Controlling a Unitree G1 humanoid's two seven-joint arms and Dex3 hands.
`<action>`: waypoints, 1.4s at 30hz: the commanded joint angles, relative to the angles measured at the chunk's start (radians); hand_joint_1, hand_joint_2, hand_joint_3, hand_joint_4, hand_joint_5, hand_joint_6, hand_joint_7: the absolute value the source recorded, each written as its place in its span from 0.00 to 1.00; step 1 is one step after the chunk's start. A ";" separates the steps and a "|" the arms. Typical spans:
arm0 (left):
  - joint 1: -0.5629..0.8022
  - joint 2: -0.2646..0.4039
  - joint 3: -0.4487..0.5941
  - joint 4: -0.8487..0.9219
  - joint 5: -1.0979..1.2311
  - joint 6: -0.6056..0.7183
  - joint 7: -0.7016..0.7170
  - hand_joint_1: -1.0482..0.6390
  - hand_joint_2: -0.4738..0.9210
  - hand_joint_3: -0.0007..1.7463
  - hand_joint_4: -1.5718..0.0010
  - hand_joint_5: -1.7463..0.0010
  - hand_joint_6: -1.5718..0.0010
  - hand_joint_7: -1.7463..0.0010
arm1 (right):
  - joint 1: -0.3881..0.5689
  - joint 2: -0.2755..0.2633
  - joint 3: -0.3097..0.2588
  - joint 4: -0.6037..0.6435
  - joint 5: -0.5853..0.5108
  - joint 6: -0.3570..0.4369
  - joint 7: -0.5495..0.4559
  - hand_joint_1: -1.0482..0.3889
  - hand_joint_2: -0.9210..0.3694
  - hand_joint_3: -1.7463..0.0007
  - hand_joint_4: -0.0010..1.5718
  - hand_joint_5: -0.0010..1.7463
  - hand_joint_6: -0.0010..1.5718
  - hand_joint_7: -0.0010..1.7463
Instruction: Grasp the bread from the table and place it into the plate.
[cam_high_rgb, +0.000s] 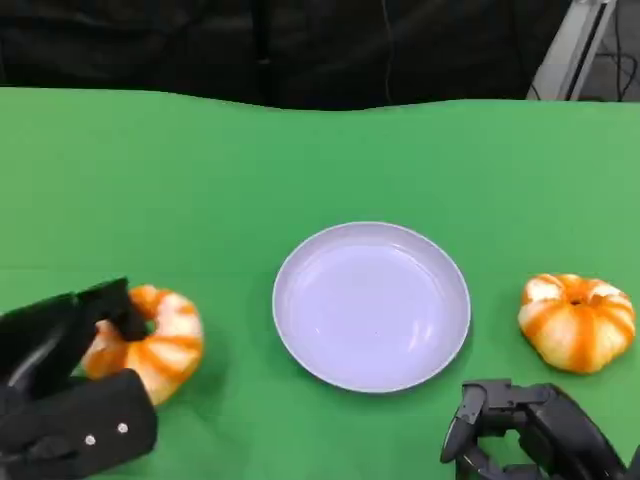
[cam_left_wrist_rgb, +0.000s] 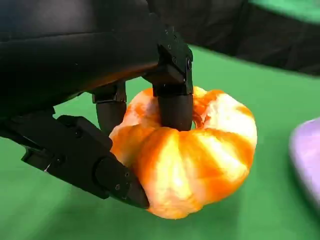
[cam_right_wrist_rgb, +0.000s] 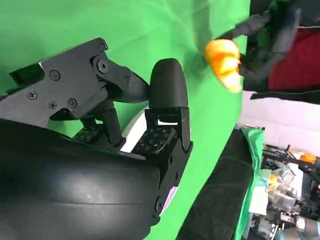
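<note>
Orange-and-white bread (cam_high_rgb: 152, 344) gripped by left hand (cam_high_rgb: 70, 385) just above the green table (cam_high_rgb: 200, 180), left of the lilac plate (cam_high_rgb: 372, 305) and apart from it; in left wrist view, fingers (cam_left_wrist_rgb: 175, 107) pressed into its centre dip, thumb under its side. Second striped bread (cam_high_rgb: 577, 320) lying right of plate, untouched. Right hand (cam_high_rgb: 525, 430) low, near plate's front-right edge, fingers curled, seemingly holding nothing, though partly cropped

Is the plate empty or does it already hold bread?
Empty: the plate is bare; one bread is in the left hand, the other bread on the table.
</note>
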 joint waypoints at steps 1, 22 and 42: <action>0.047 0.013 0.048 -0.164 -0.013 0.030 -0.030 0.54 0.91 0.01 0.55 0.00 0.65 0.01 | -0.003 -0.005 -0.005 0.015 -0.004 -0.012 -0.011 0.65 0.23 0.46 0.54 0.83 0.55 0.67; -0.056 -0.146 0.009 -0.427 -0.031 0.089 -0.106 0.59 0.89 0.00 0.56 0.00 0.62 0.10 | -0.001 0.000 0.001 0.012 -0.010 -0.011 -0.019 0.65 0.23 0.46 0.54 0.84 0.55 0.66; -0.273 -0.280 -0.185 -0.204 0.028 0.112 -0.151 0.61 0.89 0.01 0.61 0.00 0.63 0.14 | 0.000 0.008 0.010 0.014 -0.041 -0.031 -0.059 0.66 0.23 0.45 0.54 0.81 0.56 0.66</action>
